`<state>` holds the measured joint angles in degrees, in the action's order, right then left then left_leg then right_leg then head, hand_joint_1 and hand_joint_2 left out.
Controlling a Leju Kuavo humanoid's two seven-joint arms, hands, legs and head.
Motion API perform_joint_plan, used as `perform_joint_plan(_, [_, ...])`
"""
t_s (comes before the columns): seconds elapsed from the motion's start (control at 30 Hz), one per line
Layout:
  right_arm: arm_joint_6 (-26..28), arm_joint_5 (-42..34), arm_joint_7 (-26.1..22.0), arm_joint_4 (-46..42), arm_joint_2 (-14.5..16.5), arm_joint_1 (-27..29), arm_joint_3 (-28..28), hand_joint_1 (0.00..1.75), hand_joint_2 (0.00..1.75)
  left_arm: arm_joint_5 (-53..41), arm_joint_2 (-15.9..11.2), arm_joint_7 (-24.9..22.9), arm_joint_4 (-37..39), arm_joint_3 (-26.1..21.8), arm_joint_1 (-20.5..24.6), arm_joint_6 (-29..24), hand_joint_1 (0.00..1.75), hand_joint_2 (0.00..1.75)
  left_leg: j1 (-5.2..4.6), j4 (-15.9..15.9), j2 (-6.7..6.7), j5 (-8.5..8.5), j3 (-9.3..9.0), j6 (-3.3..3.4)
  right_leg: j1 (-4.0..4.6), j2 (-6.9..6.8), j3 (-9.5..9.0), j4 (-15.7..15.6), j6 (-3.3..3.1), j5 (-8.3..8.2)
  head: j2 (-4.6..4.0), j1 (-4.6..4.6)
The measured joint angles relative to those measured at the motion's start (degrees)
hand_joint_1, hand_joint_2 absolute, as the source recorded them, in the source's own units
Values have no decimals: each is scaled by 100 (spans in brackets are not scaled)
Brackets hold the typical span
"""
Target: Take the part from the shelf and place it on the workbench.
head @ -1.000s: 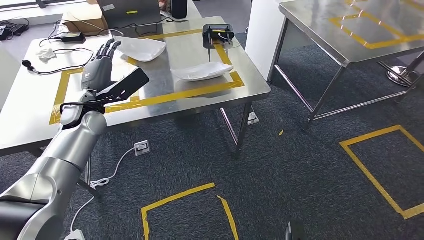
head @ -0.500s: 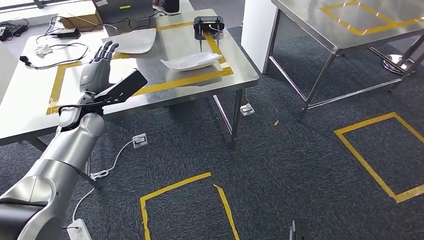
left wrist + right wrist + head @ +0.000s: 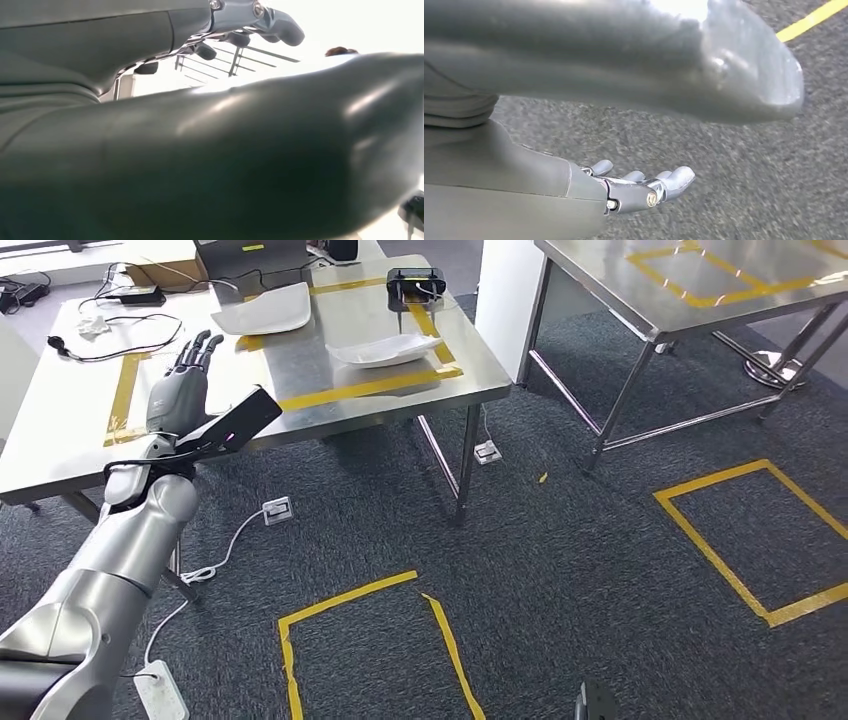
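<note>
Dark grey carpet marked with yellow tape outlines (image 3: 345, 625) spreads below you, and a steel workbench (image 3: 300, 390) with a yellow tape rectangle stands ahead on the left; a second steel table (image 3: 690, 300) stands to the right. Your left hand (image 3: 178, 390) is raised over the workbench's near edge, fingers extended upward, holding nothing, with the black camera mount fixed at its wrist and jutting out to the right. In the left wrist view the hand's own thumb lies directly beneath the fingers (image 3: 240, 20). Your right hand (image 3: 644, 187) hangs over the carpet, fingers apart and holding nothing. On the workbench lie two white trays (image 3: 262, 312), (image 3: 385, 350) and a black device (image 3: 415, 285).
</note>
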<state>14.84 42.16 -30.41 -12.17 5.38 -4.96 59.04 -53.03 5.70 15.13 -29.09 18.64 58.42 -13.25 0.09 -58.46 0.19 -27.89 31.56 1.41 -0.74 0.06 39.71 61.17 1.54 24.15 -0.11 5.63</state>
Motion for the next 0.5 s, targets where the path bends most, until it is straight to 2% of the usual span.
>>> perform_joint_plan(0.07, [0,0,-1,0,-9,-2,0,0,0,1,13,0,-3,0,-4,0,0,0,7,4,0,119,121,36,-10,1,228,676,60,540,0,1])
perform_joint_plan(0.1, [1,0,-1,0,-15,-4,0,0,0,1,14,0,-2,0,-10,0,0,0,7,-6,1,165,190,37,-13,1,330,1049,82,733,0,1])
perform_joint_plan(0.13, [1,0,-1,0,-20,-4,0,0,0,1,14,0,2,0,-19,0,0,0,7,-20,2,208,259,31,-14,1,369,1307,94,812,0,1])
perform_joint_plan(0.17, [1,0,0,0,-24,-2,0,0,0,0,13,-1,5,0,-29,0,0,0,8,-38,4,247,325,22,-15,0,304,1364,97,774,0,1])
perform_joint_plan(0.2, [2,0,1,0,-25,-1,0,0,0,0,12,-1,7,0,-36,0,0,0,9,-58,5,280,385,8,-16,-2,120,1189,93,657,0,2])
perform_joint_plan(0.23, [3,0,1,0,-27,-2,0,0,0,-1,12,-1,6,0,-40,0,0,0,11,-78,6,309,434,-8,-18,-5,-164,827,81,529,0,2])
perform_joint_plan(0.27, [5,0,0,0,-29,-8,0,0,0,-1,12,-1,-1,-1,-40,0,0,0,6,-95,8,335,476,-32,-11,-5,-452,414,55,477,0,2])
perform_joint_plan(0.3, [7,-1,-2,0,-30,-11,1,0,0,0,13,-1,-8,-1,-38,0,0,0,2,-104,10,361,501,-60,4,0,-662,96,14,442,0,-2])
perform_joint_plan(0.33, [9,-2,-4,0,-31,-12,1,0,0,0,14,2,-15,-2,-36,0,0,0,-2,-110,10,387,515,-93,21,6,-778,-106,-31,455,0,-2])
perform_joint_plan(0.43, [9,-7,-15,0,-31,-9,4,0,0,4,21,5,-22,-3,-35,0,0,0,1,-95,5,465,542,-203,35,13,-755,-200,-180,401,0,-5])
perform_joint_plan(0.5, [7,-6,-23,0,-30,-9,4,0,0,8,16,-1,-20,-7,-34,0,0,0,5,-154,-4,393,595,-252,14,3,-722,-231,-255,329,0,-10])
